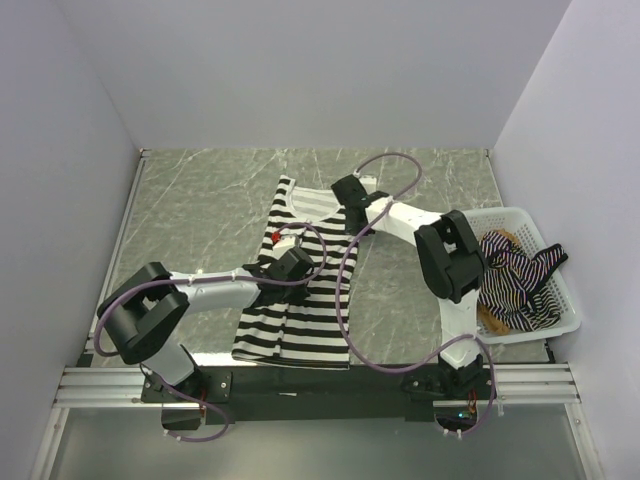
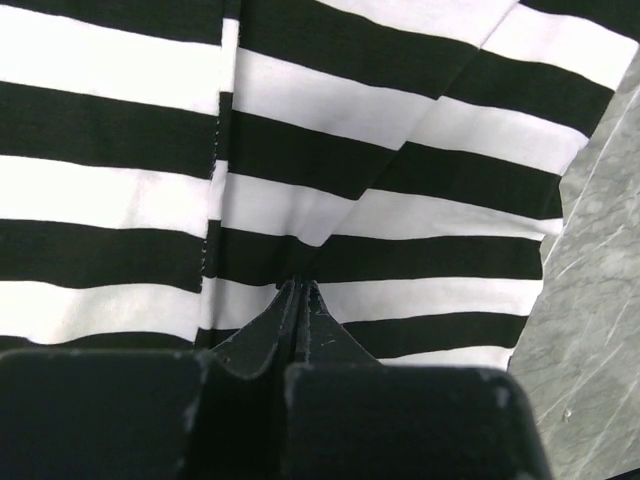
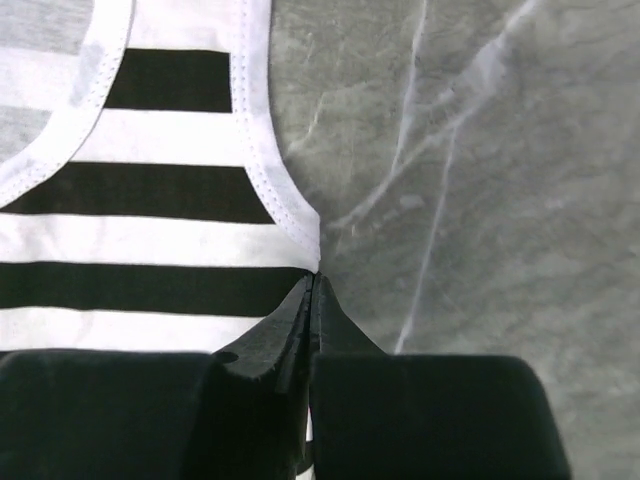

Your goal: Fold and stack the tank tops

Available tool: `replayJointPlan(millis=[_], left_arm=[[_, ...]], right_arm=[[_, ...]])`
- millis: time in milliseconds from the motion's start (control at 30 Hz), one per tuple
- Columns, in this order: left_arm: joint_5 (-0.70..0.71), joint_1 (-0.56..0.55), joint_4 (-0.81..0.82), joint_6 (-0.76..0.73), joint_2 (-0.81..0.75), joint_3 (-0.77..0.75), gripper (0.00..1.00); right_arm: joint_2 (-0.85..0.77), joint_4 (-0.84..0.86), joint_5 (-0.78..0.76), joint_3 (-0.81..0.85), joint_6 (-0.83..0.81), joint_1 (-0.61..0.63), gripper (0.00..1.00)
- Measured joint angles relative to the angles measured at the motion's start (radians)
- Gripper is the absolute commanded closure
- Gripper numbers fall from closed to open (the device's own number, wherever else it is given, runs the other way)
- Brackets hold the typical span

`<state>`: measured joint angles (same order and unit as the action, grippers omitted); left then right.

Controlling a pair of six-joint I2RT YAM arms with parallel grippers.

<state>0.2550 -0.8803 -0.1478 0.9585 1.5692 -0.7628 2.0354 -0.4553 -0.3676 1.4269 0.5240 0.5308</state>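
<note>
Closest to the arm bases lies the bottom hem of the striped tank top [image 1: 300,330]. It is spread on the bench [image 1: 200,200] with its length running away from the arms and its straps at the far end.

To the right of it, and apart from it, a white basket [image 1: 565,325] sits by the bench's right edge. A thin-striped top [image 1: 515,280] is bunched inside, partly draped over the rim, with a tan-brown top [image 1: 490,318] showing beneath it.

Farther in, the left end effector [image 2: 300,290] sits over the middle of the striped tank top, toward its left side. Its jaws are pressed tight together, and in the left wrist view creases in the cloth run straight to the tips, so it pinches a small fold of the fabric.

Farthest out, the right end effector [image 3: 313,280] is at the tank top's right edge, just under the armhole. Its jaws are closed. The tips meet the corner where the white stitched hem ends, with bare bench to their right. Whether any cloth sits between them cannot be told.
</note>
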Motion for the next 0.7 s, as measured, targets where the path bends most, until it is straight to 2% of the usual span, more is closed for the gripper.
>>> replayJointPlan(millis=[233,433,567,600,633,700], left_arm=[[-0.003,0.000,-0.030,-0.018,-0.018,0.004,0.99],[-0.021,0.000,-0.050,-0.030,-0.059,0.012,0.99],[-0.029,0.000,-0.057,-0.034,-0.091,0.020,0.99],[-0.031,0.000,-0.058,-0.037,-0.097,0.021,0.99],[-0.033,0.000,-0.060,-0.040,-0.104,0.022,0.99],[-0.041,0.000,-0.059,-0.046,-0.113,0.022,0.99]], right_arm=[[0.019,-0.150,-0.179,0.122,-0.018,0.092,1.00],[0.187,-0.272,-0.283,0.362,-0.028,0.159,0.99],[0.278,-0.314,-0.303,0.435,-0.025,0.183,0.73],[0.283,-0.324,-0.303,0.430,-0.024,0.189,0.61],[0.282,-0.325,-0.314,0.414,-0.031,0.193,0.54],[0.254,-0.311,-0.325,0.379,-0.024,0.195,0.50]])
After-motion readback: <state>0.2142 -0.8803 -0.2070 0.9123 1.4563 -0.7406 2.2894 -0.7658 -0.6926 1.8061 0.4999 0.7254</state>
